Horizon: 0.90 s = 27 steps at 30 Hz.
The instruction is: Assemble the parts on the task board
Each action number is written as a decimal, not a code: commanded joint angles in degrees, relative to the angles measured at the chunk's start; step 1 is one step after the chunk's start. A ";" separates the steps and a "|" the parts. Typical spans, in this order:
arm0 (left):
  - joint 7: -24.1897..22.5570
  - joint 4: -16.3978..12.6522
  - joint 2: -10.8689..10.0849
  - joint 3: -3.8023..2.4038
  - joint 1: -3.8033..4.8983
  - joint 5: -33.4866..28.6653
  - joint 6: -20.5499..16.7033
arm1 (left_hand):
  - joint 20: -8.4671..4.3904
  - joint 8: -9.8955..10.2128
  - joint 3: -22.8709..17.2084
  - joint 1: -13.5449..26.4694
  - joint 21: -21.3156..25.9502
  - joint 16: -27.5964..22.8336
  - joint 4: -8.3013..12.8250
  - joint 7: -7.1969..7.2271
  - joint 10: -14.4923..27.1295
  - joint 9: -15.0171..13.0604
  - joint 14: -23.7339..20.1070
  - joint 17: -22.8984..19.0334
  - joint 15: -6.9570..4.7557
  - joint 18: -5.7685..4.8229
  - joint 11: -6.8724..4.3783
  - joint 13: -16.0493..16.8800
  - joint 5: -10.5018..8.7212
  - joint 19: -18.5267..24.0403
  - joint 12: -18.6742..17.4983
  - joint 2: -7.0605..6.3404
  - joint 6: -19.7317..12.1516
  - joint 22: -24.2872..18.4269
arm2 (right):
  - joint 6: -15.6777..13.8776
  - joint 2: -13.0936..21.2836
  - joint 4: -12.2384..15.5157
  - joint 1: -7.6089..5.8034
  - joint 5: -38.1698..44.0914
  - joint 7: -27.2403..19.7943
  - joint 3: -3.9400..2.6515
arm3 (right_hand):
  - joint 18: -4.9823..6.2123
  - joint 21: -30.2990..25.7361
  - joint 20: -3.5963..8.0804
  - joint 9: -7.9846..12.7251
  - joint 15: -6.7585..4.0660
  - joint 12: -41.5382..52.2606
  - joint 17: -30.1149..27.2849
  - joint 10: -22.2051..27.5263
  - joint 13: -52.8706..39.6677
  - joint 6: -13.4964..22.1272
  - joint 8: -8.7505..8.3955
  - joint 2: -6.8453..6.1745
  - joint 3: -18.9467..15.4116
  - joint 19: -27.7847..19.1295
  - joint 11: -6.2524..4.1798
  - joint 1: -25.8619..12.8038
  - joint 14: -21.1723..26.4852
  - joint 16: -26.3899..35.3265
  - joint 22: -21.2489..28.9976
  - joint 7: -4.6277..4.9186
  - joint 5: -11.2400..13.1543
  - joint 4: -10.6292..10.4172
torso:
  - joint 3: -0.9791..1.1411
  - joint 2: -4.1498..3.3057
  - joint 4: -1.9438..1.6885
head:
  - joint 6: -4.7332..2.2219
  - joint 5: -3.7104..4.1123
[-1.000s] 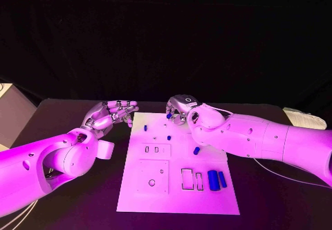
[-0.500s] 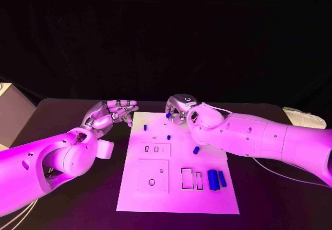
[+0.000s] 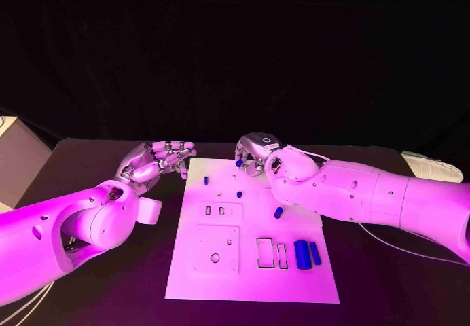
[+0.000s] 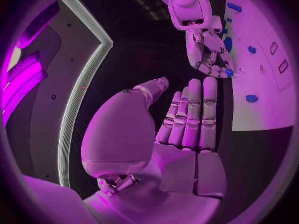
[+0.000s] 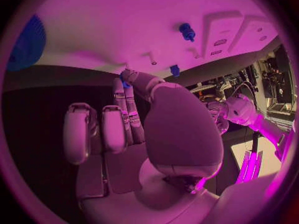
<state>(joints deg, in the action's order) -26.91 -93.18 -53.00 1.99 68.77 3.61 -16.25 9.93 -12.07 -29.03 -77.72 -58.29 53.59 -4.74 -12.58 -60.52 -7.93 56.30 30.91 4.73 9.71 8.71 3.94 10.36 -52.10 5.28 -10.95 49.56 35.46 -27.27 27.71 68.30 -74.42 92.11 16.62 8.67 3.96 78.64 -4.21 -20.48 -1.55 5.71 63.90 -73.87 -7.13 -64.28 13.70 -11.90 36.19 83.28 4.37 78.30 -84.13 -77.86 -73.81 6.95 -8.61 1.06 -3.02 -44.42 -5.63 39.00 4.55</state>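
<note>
Right hand: holding still.
Right hand (image 3: 263, 155), pinching a small blue part (image 3: 239, 163) at the task board's (image 3: 250, 272) far edge, sits in the same place in the head view as one second ago; its forearm is still too. Left hand (image 3: 157, 161) likewise stays where it was beside the board's far left corner.
</note>
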 commanded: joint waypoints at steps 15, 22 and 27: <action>-0.20 0.10 -0.01 -0.06 0.10 0.15 0.82 | 0.18 -0.22 -0.38 0.11 -0.17 0.35 -0.12 -0.20 0.24 -0.07 -0.23 0.09 0.01 0.85 0.29 0.01 -0.31 0.38 -0.28 0.12 -0.27 0.05 | 1.84 0.50 0.96 0.36 0.71 -0.03 0.21 | -0.55 0.12 0.21 -0.34 -0.36 0.10 -0.04 -2.06 -0.58 -0.39 0.40 1.12 0.33 -0.01 -1.80 0.22 -1.40 -0.34 0.02 -0.08 -0.19 -0.16 | -0.06 -0.08 -0.04 | 0.01 -0.08; -0.17 0.12 -0.03 -0.06 0.10 0.15 0.82 | 0.18 -0.22 -0.38 0.11 -0.17 0.35 -0.12 -0.20 0.24 -0.07 -0.23 0.09 0.01 0.85 0.29 0.01 -0.31 0.38 -0.28 0.12 -0.27 0.05 | 1.71 0.51 1.25 0.39 0.74 -0.02 0.21 | -0.57 0.17 0.20 -0.41 -0.36 0.06 0.01 -2.04 -0.61 -0.36 0.43 1.11 0.30 0.01 -1.80 0.14 -1.41 -0.37 -0.06 -0.09 -0.17 -0.15 | -0.08 -0.14 -0.07 | -0.05 -0.06; -0.14 0.12 -0.04 -0.06 0.10 0.15 0.81 | 0.18 -0.22 -0.38 0.11 -0.17 0.35 -0.12 -0.20 0.24 -0.07 -0.23 0.09 0.01 0.85 0.29 0.01 -0.31 0.38 -0.28 0.12 -0.27 0.05 | 1.67 0.42 1.11 0.40 0.72 -0.06 0.21 | -0.55 0.10 0.16 -0.61 -0.27 -0.37 -0.24 -1.53 -0.66 0.27 0.26 1.02 0.25 -0.08 -1.66 -0.27 -1.35 -0.31 -0.01 0.01 -0.03 -0.14 | -0.10 -0.14 -0.02 | -0.07 -0.07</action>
<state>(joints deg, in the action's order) -26.77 -92.97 -53.08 1.99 68.78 3.61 -16.25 9.93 -12.07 -29.02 -77.71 -58.29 53.59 -4.74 -12.58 -60.52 -7.93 56.31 30.90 4.73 9.71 8.71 3.94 10.36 -52.10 5.28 -10.95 49.56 35.44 -27.01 28.18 69.35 -74.23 92.28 16.75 8.76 3.96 78.64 -4.22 -20.78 -1.54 5.35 63.74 -73.87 -7.21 -64.29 13.68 -11.51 36.30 83.29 4.36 77.91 -84.13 -78.04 -73.79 6.76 -8.64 0.93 -3.09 -44.55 -5.67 38.95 4.49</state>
